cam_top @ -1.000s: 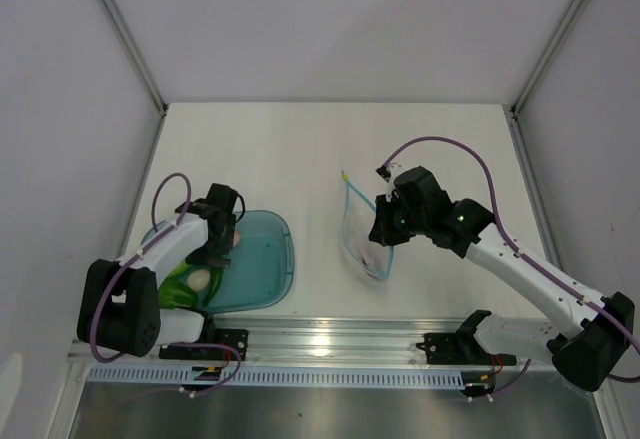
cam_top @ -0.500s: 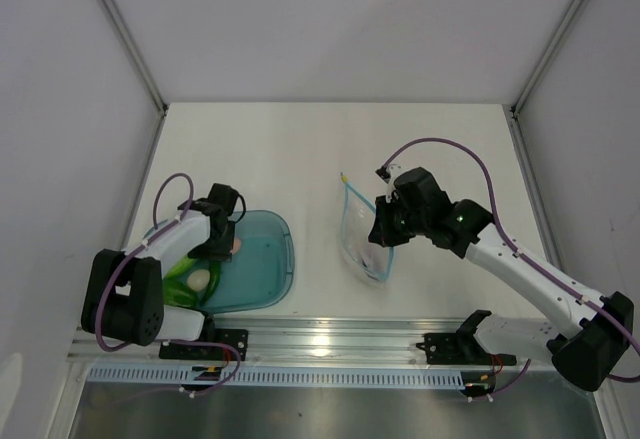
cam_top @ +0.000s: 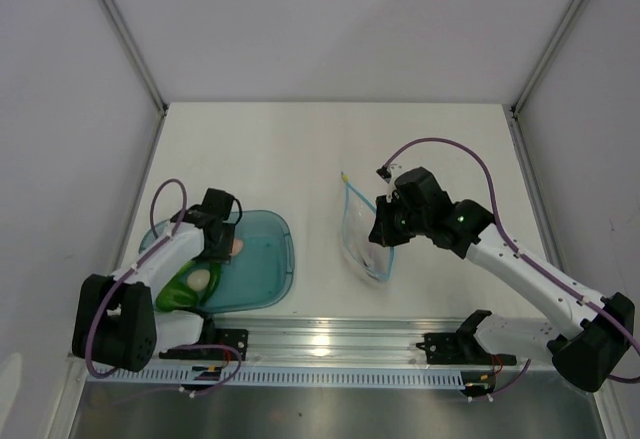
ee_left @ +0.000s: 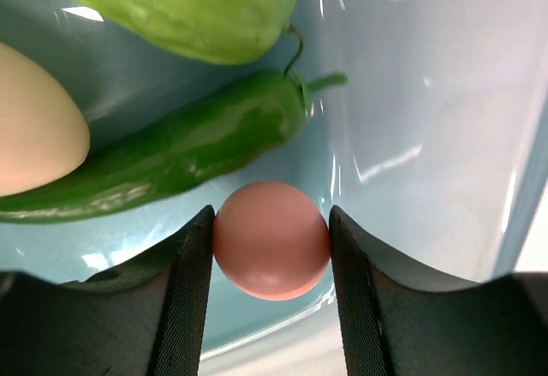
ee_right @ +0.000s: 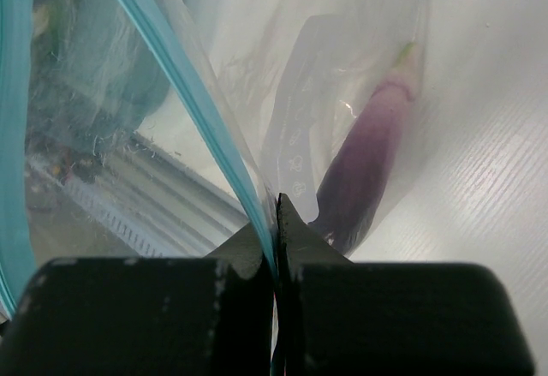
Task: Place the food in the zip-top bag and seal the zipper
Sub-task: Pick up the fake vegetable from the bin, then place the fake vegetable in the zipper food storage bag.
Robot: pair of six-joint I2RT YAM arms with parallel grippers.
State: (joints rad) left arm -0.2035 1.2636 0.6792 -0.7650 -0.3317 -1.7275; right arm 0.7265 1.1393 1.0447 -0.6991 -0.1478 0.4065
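Pinching the ball (ee_left: 271, 239)
Left end effector (ee_left: 271, 247) has closed onto it; right end effector (ee_right: 276, 222) still clamps the bag (ee_right: 342, 93).

The clear bag (cam_top: 362, 239) stands up from the counter, a little right of its middle and nearer the front edge. Its mouth is unsealed, and my right gripper (ee_right: 276, 222) pinches its light-blue zipper (ee_right: 174, 76). A purple eggplant (ee_right: 355, 179) lies inside, green stem end farthest from me. The other food sits in the teal tray (cam_top: 270, 259) by the counter's front-left corner. There, a small orange ball (ee_left: 271, 239) is held between the jaws of my left gripper (ee_left: 271, 252). Just in front of it are a long dark-green pepper (ee_left: 171, 158), a pale-green vegetable (ee_left: 205, 3) and a cream egg-shaped piece (ee_left: 34, 136).
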